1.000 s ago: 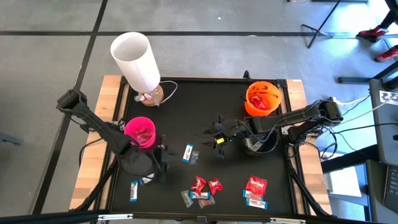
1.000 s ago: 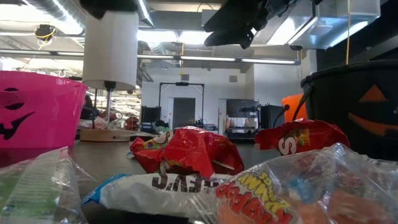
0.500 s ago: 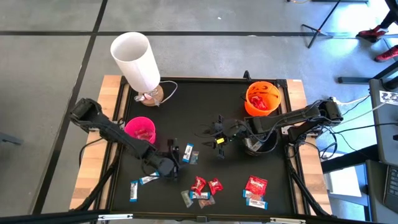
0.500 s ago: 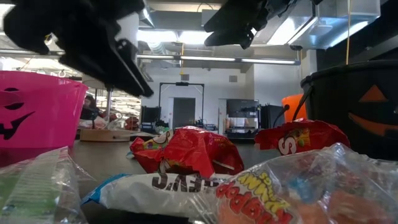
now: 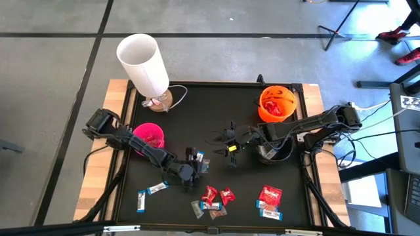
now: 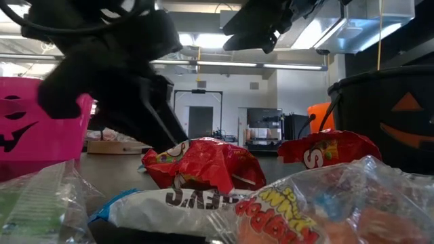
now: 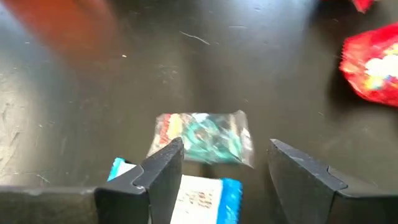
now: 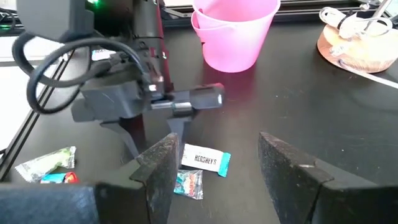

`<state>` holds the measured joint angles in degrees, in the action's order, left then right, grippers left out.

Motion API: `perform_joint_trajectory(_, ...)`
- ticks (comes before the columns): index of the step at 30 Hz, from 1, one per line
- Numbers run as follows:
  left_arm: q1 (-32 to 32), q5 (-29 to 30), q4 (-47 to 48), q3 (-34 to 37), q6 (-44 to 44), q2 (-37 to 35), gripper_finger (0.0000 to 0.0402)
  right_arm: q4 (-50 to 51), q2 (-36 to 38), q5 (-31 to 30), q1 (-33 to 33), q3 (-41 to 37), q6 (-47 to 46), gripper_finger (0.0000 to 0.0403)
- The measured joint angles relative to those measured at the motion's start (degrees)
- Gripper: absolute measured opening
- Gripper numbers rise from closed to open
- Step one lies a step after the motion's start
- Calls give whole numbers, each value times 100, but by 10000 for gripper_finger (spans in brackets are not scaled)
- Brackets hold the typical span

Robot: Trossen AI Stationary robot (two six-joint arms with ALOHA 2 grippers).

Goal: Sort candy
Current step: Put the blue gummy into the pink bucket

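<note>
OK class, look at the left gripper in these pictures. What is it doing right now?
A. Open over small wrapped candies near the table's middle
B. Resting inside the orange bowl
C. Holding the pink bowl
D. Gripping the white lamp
A: the left gripper is open, with a blue-and-white candy and a clear-wrapped candy lying on the table between and ahead of its fingers.

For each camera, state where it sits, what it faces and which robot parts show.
High: overhead, straight down on the table; both arms show.
Low: table height, across red candy; left arm looms.
Left wrist: over blue-and-white candy; own open left pincer.
Right wrist: toward the pink bowl; right pincer.
Both wrist views share that blue-and-white candy.
</note>
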<state>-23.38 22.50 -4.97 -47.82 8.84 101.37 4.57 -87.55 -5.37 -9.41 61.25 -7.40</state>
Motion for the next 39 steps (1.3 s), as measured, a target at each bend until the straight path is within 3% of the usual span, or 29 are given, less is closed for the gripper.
perform_joint_trajectory(13,247,-246,-221,-2,159,240,167,-16,0,2,2,0,0,216)
perform_joint_trajectory(26,238,-250,-247,-2,168,240,9,-16,0,2,2,0,0,216)
perform_joint_trajectory(33,118,77,-293,-9,-21,110,0,-12,0,2,2,0,17,216)
perform_joint_trajectory(39,-177,561,251,-271,-334,-607,0,14,0,2,2,0,17,216)
